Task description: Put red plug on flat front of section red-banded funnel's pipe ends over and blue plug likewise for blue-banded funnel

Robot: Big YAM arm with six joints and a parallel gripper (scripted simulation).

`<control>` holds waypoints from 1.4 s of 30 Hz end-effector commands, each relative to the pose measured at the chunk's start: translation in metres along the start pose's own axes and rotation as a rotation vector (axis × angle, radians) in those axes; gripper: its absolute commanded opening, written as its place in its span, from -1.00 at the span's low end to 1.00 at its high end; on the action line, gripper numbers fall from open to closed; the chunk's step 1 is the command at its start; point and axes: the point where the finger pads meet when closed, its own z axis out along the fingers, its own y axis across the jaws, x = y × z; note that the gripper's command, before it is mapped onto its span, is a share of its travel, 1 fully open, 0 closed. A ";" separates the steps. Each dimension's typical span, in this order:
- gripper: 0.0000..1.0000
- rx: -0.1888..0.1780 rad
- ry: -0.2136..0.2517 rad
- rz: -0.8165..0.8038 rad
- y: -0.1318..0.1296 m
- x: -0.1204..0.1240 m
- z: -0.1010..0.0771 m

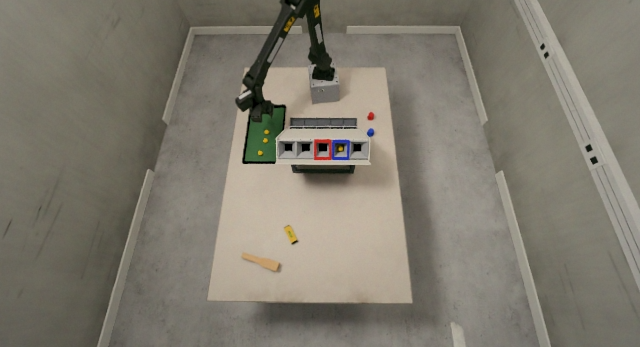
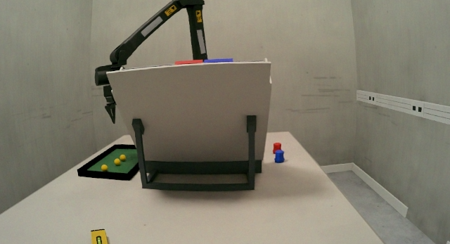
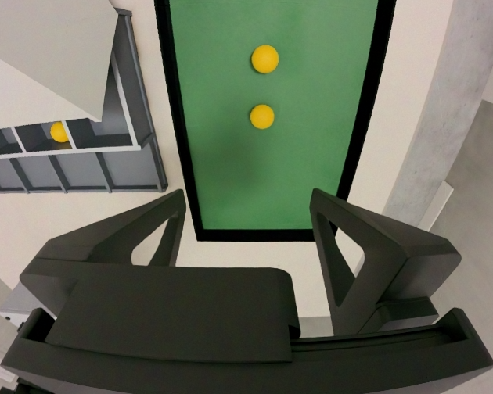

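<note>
My gripper [image 1: 257, 118] is open and empty, hanging above the back end of the green marble tray [image 1: 262, 134]; it also shows in the wrist view [image 3: 246, 198]. Three yellow marbles lie in the tray [image 2: 117, 162]; the wrist view shows two of them [image 3: 262, 116]. One marble sits in the blue-banded funnel [image 1: 340, 149], next to the red-banded funnel [image 1: 322, 149]. Another marble [image 3: 59, 131] rests in the second section from the tray-side end of the grey sectioned collector [image 3: 68, 161]. The red plug [image 1: 370, 116] and the blue plug [image 1: 370, 132] stand on the table right of the funnel box.
The white cover [image 2: 190, 110] on its dark stand hides the pipes. The arm's base [image 1: 324, 89] stands behind the collector. A yellow block [image 1: 290, 234] and a wooden spatula [image 1: 260, 261] lie near the table's front.
</note>
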 end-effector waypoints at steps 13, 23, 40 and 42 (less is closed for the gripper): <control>0.60 0.011 -0.012 0.000 -0.023 -0.015 -0.005; 0.60 0.011 -0.012 0.000 -0.026 -0.016 -0.004; 0.60 0.012 -0.013 -0.001 -0.026 -0.017 0.027; 0.60 0.012 -0.013 -0.001 -0.025 -0.016 0.042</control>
